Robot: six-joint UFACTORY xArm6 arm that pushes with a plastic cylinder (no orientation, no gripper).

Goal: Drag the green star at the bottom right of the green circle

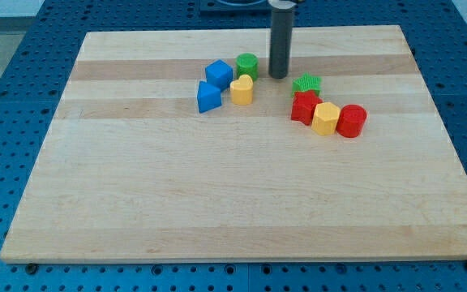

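Observation:
The green star (306,83) lies right of the board's upper middle, touching the red star (303,106) below it. The green circle (247,65) stands to its left, next to a blue cube (219,73) and a yellow heart (242,90). My tip (278,76) rests on the board between the green circle and the green star, a little nearer the star's upper left. It touches neither block that I can tell.
A blue triangle block (208,97) lies below the blue cube. A yellow hexagon (326,118) and a red cylinder (351,121) sit right of the red star. The wooden board (242,203) lies on a blue table.

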